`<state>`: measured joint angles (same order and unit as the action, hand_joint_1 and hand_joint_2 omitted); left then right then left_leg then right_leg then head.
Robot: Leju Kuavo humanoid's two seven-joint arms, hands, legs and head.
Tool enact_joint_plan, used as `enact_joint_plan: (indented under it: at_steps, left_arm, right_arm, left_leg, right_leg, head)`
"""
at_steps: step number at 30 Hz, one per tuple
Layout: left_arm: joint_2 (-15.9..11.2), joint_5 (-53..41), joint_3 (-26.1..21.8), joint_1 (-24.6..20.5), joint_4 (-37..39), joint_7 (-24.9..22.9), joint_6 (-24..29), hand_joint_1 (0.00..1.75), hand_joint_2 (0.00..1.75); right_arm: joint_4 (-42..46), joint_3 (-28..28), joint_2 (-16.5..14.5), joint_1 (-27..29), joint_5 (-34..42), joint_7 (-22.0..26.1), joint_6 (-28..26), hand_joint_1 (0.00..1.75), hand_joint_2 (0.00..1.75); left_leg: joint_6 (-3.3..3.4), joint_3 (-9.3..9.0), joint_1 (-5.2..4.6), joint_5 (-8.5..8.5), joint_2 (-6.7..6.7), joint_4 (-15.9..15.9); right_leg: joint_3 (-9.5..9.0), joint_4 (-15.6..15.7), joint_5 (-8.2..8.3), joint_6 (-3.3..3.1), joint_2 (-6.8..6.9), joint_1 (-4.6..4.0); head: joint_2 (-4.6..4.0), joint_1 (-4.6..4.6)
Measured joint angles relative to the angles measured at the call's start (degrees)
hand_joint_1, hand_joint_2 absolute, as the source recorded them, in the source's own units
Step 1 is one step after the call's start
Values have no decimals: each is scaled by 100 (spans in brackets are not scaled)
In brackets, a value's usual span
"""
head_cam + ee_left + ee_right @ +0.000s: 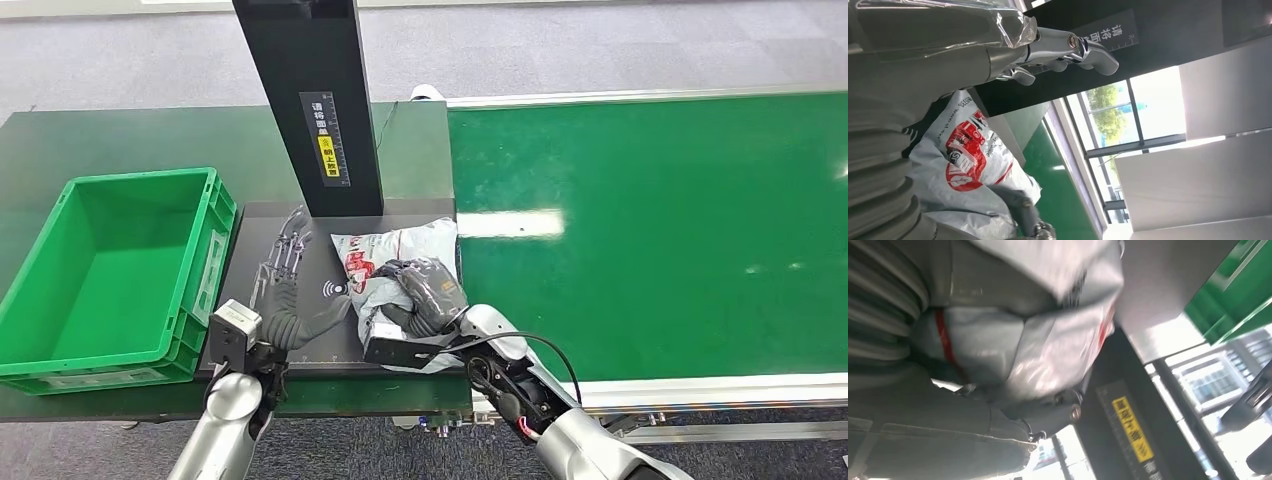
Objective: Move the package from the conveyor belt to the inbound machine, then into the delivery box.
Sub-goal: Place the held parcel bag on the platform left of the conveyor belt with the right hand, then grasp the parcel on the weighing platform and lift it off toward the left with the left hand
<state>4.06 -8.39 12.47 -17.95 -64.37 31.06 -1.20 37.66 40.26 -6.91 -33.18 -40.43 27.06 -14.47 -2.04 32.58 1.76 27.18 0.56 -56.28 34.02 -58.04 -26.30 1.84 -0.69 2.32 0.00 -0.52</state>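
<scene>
The right hand (425, 290) grips the grey package (395, 262) with its fingers wrapped over the top, on the inbound machine's dark platform (262, 222) at the foot of the black post (310, 100). The left hand (285, 275) hovers above the platform just beside the package, fingers stretched out and apart, holding nothing. The green delivery box (215, 245) stands close on the left, the green conveyor belt (650, 230) on the right; the right wrist view is blurred.

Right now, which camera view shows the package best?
The head view: the grey package lies on the black scanner plate, gripped by the right hand. The left wrist view shows its red print close up; the right wrist view gives a blurred underside.
</scene>
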Motion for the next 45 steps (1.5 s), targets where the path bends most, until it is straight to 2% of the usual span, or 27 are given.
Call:
enact_joint_plan:
  at_steps: [4,8,18,22,27,30,36,42,43,45]
  left_arm:
    - [-2,28,3,-3,39,17,1,0,175]
    - [-2,60,8,-10,92,62,0,0,175]
    - [-3,40,115,-26,274,155,-42,0,175]
    - [-28,-237,198,-42,364,177,106,0,175]
    - [-77,-1072,422,-92,492,-56,721,0,175]
    - [-109,-1780,649,-120,616,-431,1048,0,175]
    - [-158,-3009,1169,-248,1013,-1165,1148,0,175]
    - [-163,-3506,1380,-332,1370,-1530,1222,0,175]
    - [-163,-3531,1385,-338,1415,-1567,1176,3,175]
    - [-163,-3587,1382,-346,1480,-1648,1048,44,175]
  right_arm:
    - [1,-117,29,4,225,-41,-58,0,175]
    - [38,-323,43,24,741,143,225,0,175]
    - [176,-1025,110,201,2749,619,2333,0,175]
    - [238,-1206,157,220,3160,719,2698,0,175]
    - [413,-1348,236,223,3416,914,2636,0,175]
    - [616,-1433,280,260,3453,1027,2257,0,175]
    - [1015,-1523,301,326,3453,1106,1649,0,175]
    - [1206,-1515,308,358,3440,1175,1428,0,175]
    - [1229,-1513,311,367,3442,1184,1408,0,175]
    - [1260,-1508,313,381,3447,1192,1384,0,175]
  left_leg:
    - [0,0,0,0,0,0]
    - [0,0,0,0,0,0]
    - [0,0,0,0,0,0]
    - [0,0,0,0,0,0]
    - [0,0,0,0,-1,0]
    - [0,0,0,0,-1,-1]
    - [0,0,0,0,0,-1]
    - [0,0,0,0,-1,0]
    - [0,0,0,0,-1,0]
    - [0,0,0,0,-1,0]
  right_leg:
    - [-1,0,0,0,0,0]
    - [0,0,0,0,0,0]
    - [0,0,0,0,0,0]
    - [-1,0,0,0,0,0]
    - [0,0,0,0,0,0]
    - [0,0,0,0,0,0]
    - [0,0,0,0,0,0]
    - [-1,0,0,0,0,0]
    - [-1,0,0,0,0,0]
    - [-2,0,0,0,0,0]
  head:
    - [0,-1]
    - [0,-1]
    - [0,-1]
    - [0,-1]
    - [0,0]
    - [0,0]
    - [0,0]
    - [0,-1]
    - [0,-1]
    - [0,-1]
